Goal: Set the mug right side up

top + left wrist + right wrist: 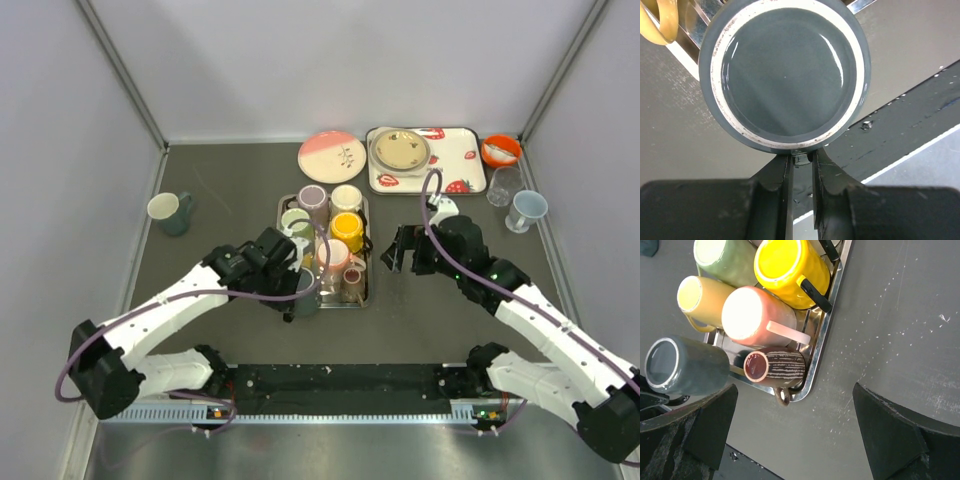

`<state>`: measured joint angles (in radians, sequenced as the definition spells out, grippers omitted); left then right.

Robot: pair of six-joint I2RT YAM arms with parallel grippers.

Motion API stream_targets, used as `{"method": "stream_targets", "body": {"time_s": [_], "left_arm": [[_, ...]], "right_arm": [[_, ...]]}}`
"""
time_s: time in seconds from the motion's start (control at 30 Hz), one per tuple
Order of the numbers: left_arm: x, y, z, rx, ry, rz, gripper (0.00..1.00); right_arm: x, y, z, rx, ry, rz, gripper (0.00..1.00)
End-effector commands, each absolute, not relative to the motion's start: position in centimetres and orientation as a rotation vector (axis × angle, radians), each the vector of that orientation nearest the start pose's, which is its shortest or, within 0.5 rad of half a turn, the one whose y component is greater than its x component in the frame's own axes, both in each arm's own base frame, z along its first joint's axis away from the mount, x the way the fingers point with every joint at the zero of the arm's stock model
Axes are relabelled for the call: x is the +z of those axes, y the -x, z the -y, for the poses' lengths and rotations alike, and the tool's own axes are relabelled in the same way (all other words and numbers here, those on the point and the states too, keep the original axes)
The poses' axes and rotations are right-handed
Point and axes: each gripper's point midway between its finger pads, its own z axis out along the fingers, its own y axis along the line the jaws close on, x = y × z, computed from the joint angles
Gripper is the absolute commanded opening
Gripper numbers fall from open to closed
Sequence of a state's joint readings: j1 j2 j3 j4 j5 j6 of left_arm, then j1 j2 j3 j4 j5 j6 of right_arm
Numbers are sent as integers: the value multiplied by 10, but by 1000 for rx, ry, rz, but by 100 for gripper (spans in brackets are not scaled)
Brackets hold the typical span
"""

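Observation:
A grey mug [306,292] is at the front left corner of the metal tray [364,262], upside down, its white-ringed base [785,75] facing my left wrist camera. My left gripper [801,157] is shut on a small part at the mug's lower edge, apparently the handle; the gripper also shows in the top view [290,285]. In the right wrist view the grey mug [682,365] stands beside a brown striped mug [777,366]. My right gripper [795,432] is open and empty over the bare table right of the tray, and also shows in the top view [398,255].
The tray holds several other mugs: yellow [346,228], pink [333,256], green [296,222], cream [346,198], purple [312,198]. A teal mug [168,212] stands far left. A pink plate [331,156], strawberry tray [450,165], orange bowl [500,150], glass [503,186] and blue cup [527,210] are at the back.

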<state>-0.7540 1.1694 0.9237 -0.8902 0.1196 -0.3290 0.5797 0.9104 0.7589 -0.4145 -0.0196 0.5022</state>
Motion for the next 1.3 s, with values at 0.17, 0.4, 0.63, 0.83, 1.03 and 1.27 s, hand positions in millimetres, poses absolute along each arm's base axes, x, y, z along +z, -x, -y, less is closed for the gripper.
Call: {"method": "stream_targets", "body": {"time_s": [0.17, 0.4, 0.63, 0.83, 1.03, 1.27], "left_arm": [[233, -162, 223, -800, -513, -2352, 0], [335, -176, 253, -1127, -401, -1862, 0], [401, -191, 253, -1378, -98, -1485, 0], [418, -186, 266, -1629, -51, -1278, 0], [437, -171, 271, -1746, -122, -1154, 0], [435, -168, 277, -1778, -157, -1146, 0]], "right_arm": [[226, -234, -188, 745, 92, -2063, 99], [251, -221, -197, 886, 78, -1996, 99], [288, -201, -218, 1161, 98, -1831, 98], [334, -175, -245, 1512, 194, -1613, 94], [346, -165, -260, 1666, 266, -1579, 65], [357, -169, -267, 1763, 257, -1500, 60]]}}
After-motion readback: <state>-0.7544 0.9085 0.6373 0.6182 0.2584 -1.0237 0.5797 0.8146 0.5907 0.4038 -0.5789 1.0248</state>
